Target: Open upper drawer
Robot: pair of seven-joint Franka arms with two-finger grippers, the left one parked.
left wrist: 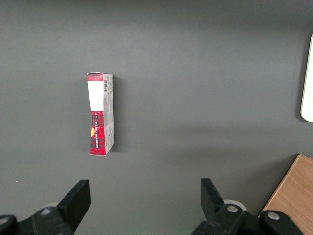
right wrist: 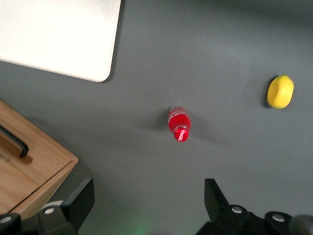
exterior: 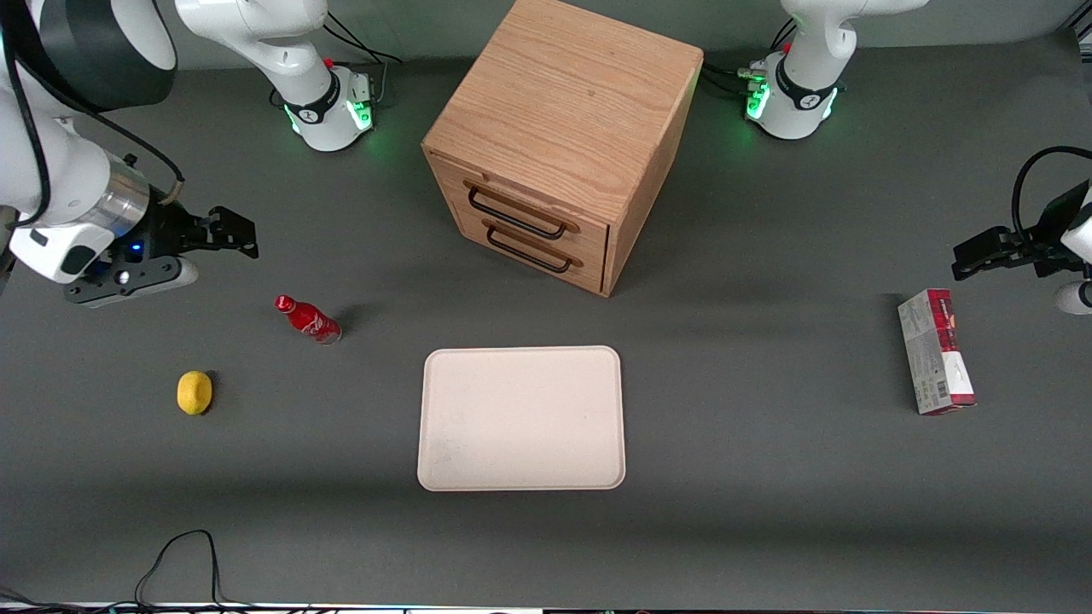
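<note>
Oak upper drawer (exterior: 519, 207) shut; gripper (exterior: 232, 230) open, well apart.

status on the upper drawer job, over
Gripper open, high above the bottle, clear of cabinet. Upper drawer shut, handle untouched. Nothing blocking.

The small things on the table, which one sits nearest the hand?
The red bottle, closest to the open hand; the lemon sits nearer the front camera.
</note>
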